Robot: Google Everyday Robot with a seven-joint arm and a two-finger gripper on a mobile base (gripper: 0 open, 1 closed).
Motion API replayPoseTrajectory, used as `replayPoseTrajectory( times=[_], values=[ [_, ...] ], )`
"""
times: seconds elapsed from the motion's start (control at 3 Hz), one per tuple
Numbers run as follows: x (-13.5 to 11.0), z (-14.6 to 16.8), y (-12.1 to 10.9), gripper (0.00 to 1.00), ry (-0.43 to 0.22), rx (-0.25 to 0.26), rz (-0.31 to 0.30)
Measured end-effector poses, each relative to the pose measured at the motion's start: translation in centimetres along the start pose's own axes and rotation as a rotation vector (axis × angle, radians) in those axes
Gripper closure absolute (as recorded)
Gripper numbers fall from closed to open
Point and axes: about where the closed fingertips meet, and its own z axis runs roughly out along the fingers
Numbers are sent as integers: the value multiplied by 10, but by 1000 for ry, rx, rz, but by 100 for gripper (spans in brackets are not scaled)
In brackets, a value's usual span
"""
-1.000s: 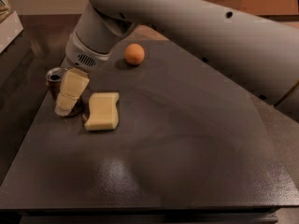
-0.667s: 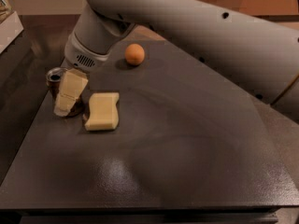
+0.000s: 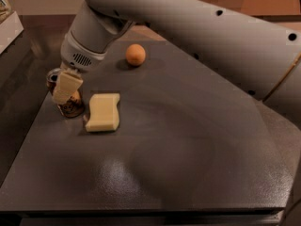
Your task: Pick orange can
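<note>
The orange can (image 3: 73, 107) stands near the left edge of the dark table, copper-brown with a silver top rim. It leans a little, top to the left. My gripper (image 3: 65, 89) reaches down from the large white arm (image 3: 188, 27) and sits right at the can, covering its middle. Only the can's top rim and lower body show. The can's base rests on the table.
A pale yellow wavy-edged sponge (image 3: 103, 112) lies just right of the can, almost touching it. A round orange fruit (image 3: 135, 54) sits farther back. The dark table (image 3: 188, 164) stretches to the right and front. A white box edge (image 3: 9, 22) is at the far left.
My gripper has shifted slightly up and to the left at the can, uncovering the can's lower body. The sponge and the fruit have not moved.
</note>
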Motion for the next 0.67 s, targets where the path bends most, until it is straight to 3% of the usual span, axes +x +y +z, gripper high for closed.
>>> replayPoseTrajectory(
  times=[0.67],
  values=[
    [-14,-22,-2,87,-24,6,-22]
  ],
)
